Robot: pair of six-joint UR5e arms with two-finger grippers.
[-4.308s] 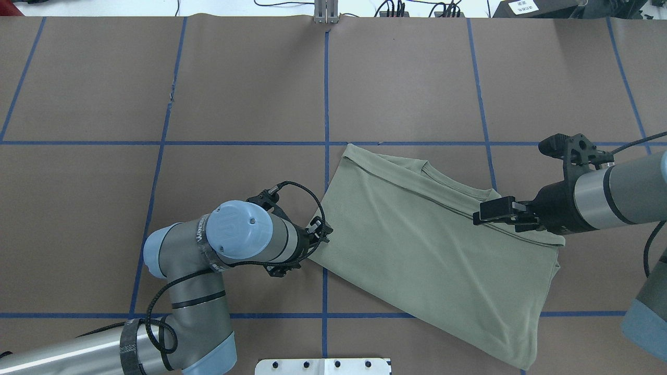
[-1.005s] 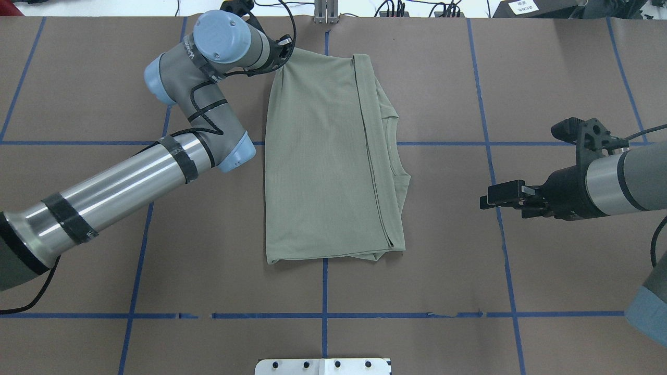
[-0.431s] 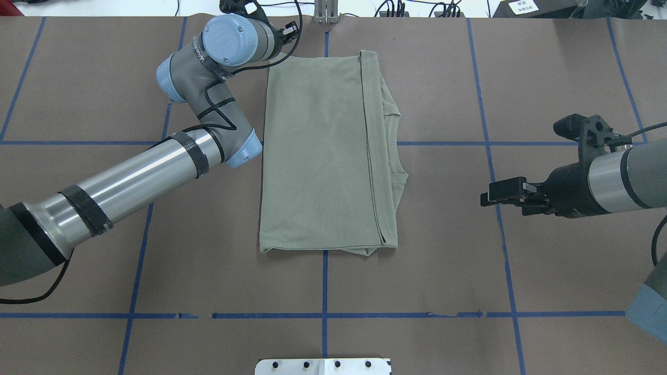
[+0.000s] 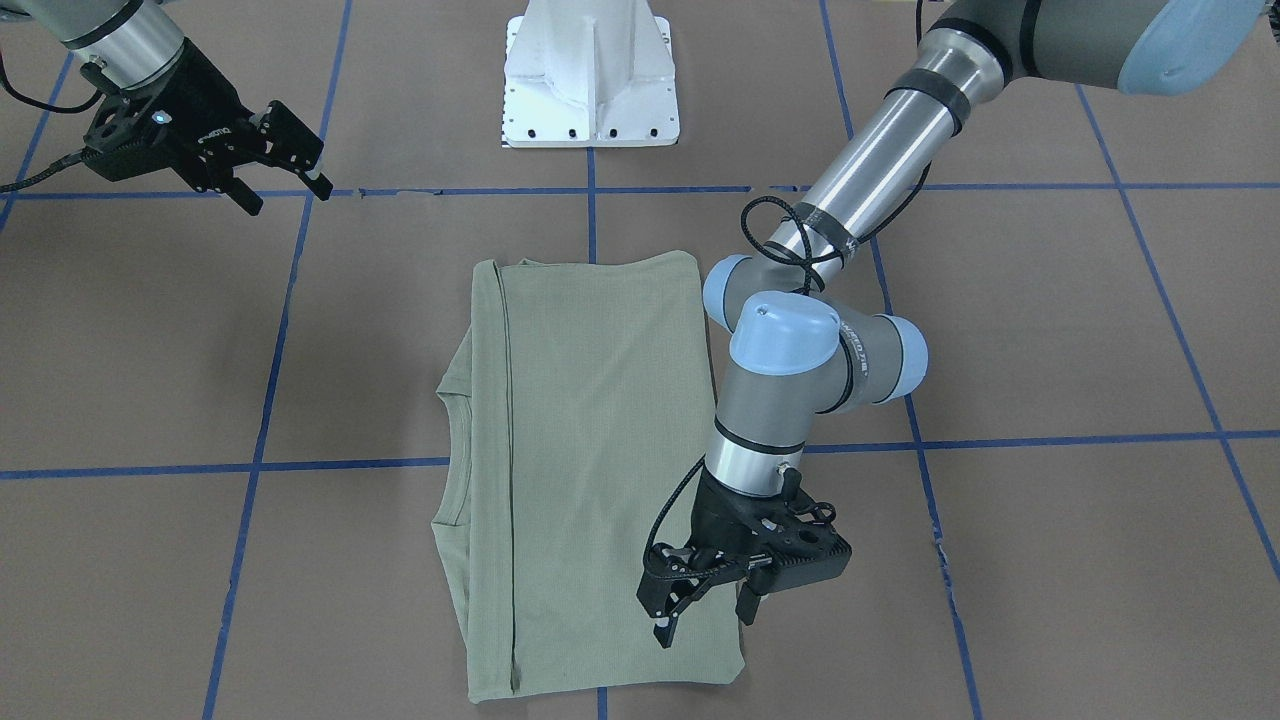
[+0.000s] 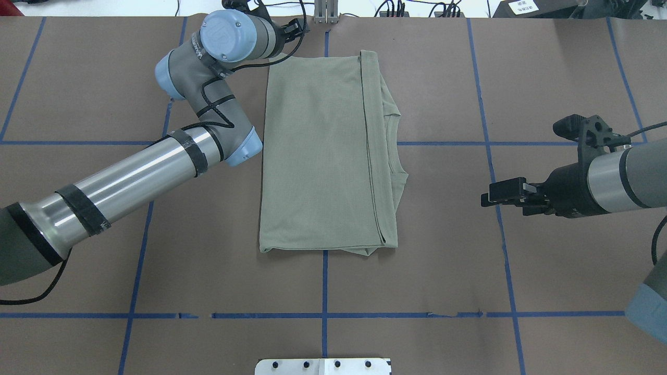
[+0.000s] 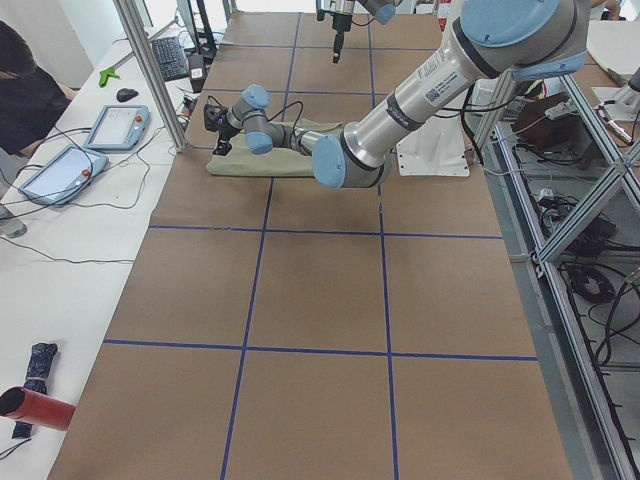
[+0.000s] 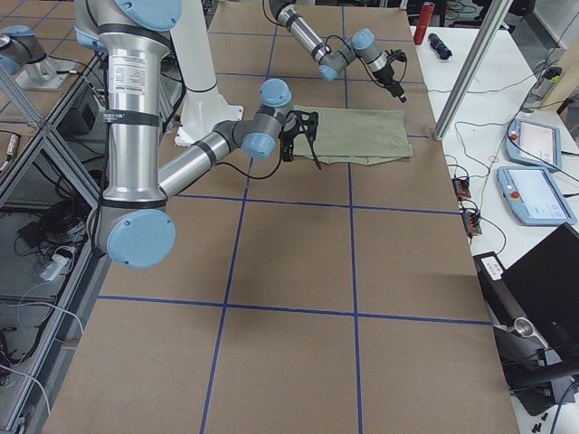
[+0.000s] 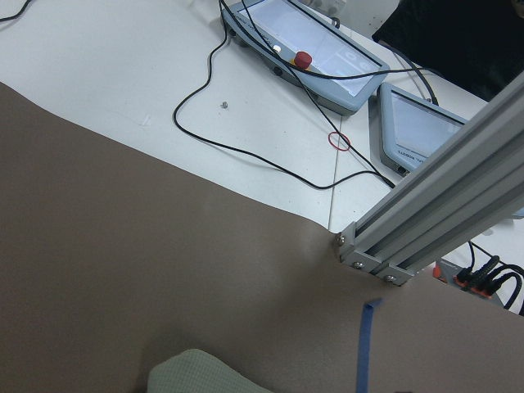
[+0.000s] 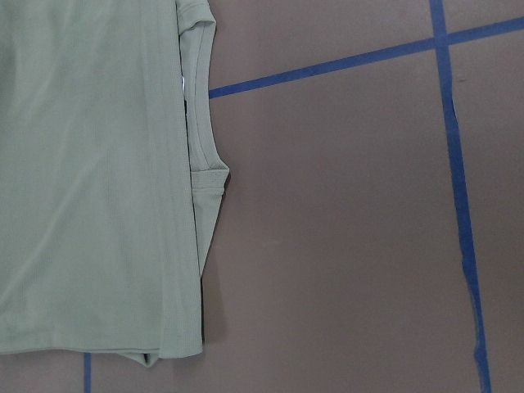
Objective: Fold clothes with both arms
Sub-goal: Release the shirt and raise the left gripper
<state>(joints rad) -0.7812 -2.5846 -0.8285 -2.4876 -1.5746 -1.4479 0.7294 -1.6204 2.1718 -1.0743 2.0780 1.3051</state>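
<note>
Gripper of the left arm (image 4: 705, 622) hung open and empty just over the far left corner of the shirt (image 5: 318, 156). The shirt lay flat mid-table, its long axis running away from the robot. Gripper of the right arm (image 5: 490, 194), also open and empty, waited well apart to its right. A few seconds earlier I saw the shirt lying slanted and nearer the robot.

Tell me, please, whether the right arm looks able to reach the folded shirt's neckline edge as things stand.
Probably yes. The right gripper is open and faces the neckline edge of the shirt, with only bare table between; the left gripper is over a far corner.
</note>
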